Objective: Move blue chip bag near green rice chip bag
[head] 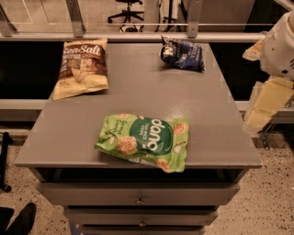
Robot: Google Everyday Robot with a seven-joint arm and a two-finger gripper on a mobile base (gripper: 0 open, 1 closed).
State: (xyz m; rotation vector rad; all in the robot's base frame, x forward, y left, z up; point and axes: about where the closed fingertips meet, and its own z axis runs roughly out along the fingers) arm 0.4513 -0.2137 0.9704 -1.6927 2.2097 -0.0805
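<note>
The blue chip bag (182, 54) is small, crinkled and dark navy, and lies at the far right of the grey table top (151, 96). The green rice chip bag (144, 140), bright green with white "dang" lettering, lies flat near the front edge, slightly left of centre. The two bags are well apart. White and cream arm parts (271, 82) hang beside the table's right edge, clear of both bags. My gripper itself is in the picture, at the right edge.
A tan-and-brown "Sea Salt" bag (82, 66) lies at the far left of the table. Drawers (140, 199) sit below the front edge. A metal rail (138, 36) runs behind the table. An office chair (126, 9) stands farther back.
</note>
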